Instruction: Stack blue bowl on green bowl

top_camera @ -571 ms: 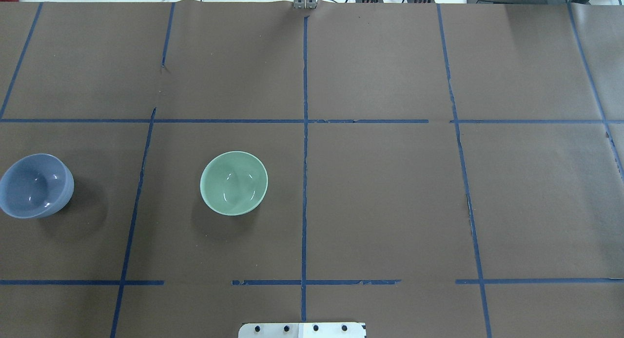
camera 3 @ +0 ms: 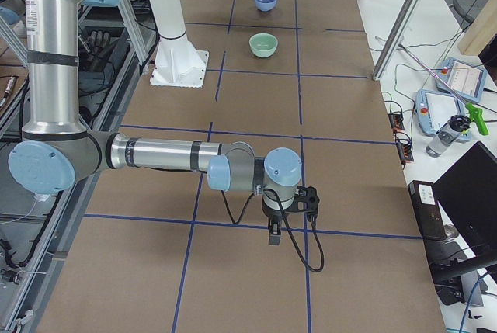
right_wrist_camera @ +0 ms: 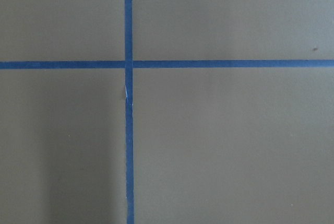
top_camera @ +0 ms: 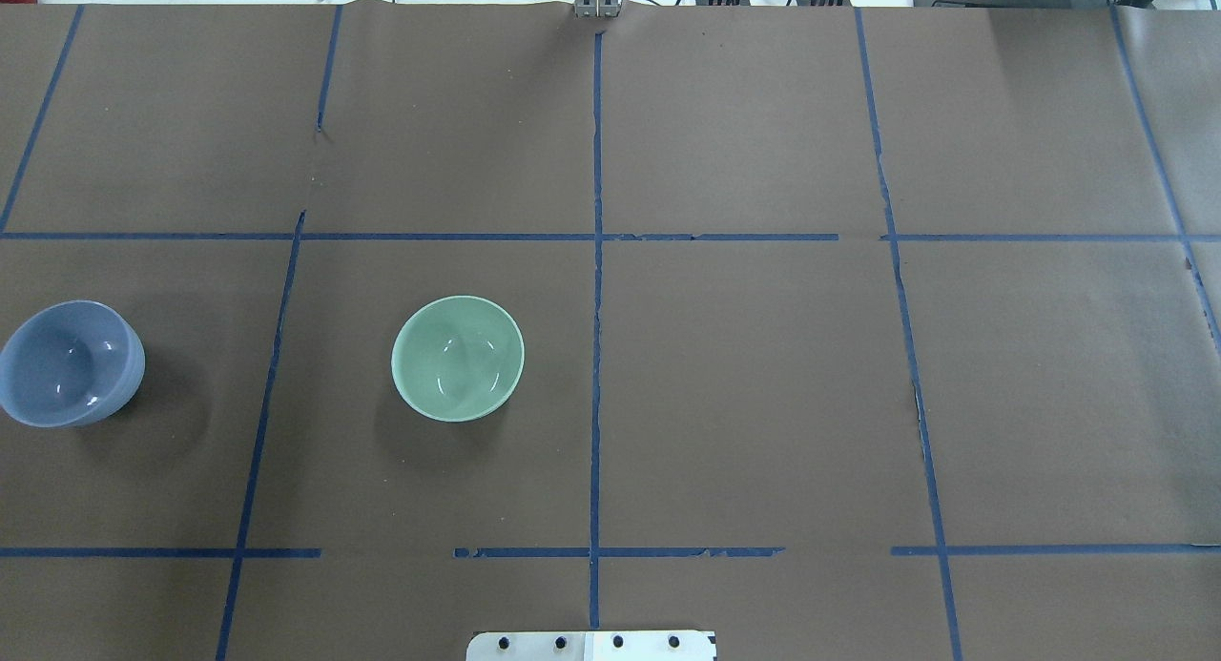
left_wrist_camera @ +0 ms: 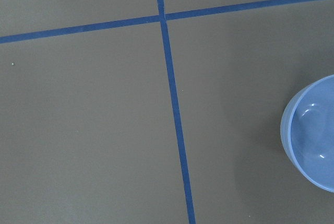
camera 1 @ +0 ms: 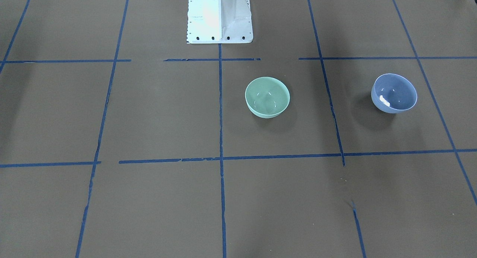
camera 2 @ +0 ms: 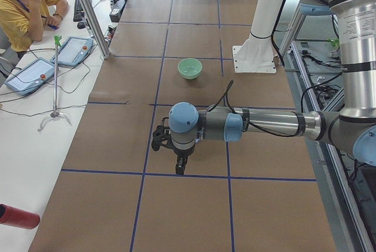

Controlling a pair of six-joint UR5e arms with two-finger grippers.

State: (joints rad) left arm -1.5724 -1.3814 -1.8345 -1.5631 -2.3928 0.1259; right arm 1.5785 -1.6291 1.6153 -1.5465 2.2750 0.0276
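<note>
the green bowl stands upright, mouth up, on the brown table, a little way out from the base and off to the base's left side. the blue bowl is upright too, about as far out from the base as the green bowl but much farther to the base's left. the two are well apart, with a blue tape line running between them. both are glossy, with small glints inside, and each touches only the table.

the left gripper hangs fingers-down from a level forearm on the base's left side. it is farther from the base than the green bowl, and above the table without touching it. it shows only in a side view, so i cannot tell whether its jaws are apart or together. its wrist camera looks down on a tape crossing, with the blue bowl cut off by that view's right edge.

the right gripper hangs fingers-down on the base's right side, well apart from the base and from both bowls. it also shows only from the side, so i cannot tell whether it is parted or closed. its wrist camera shows only table and another tape crossing
</note>
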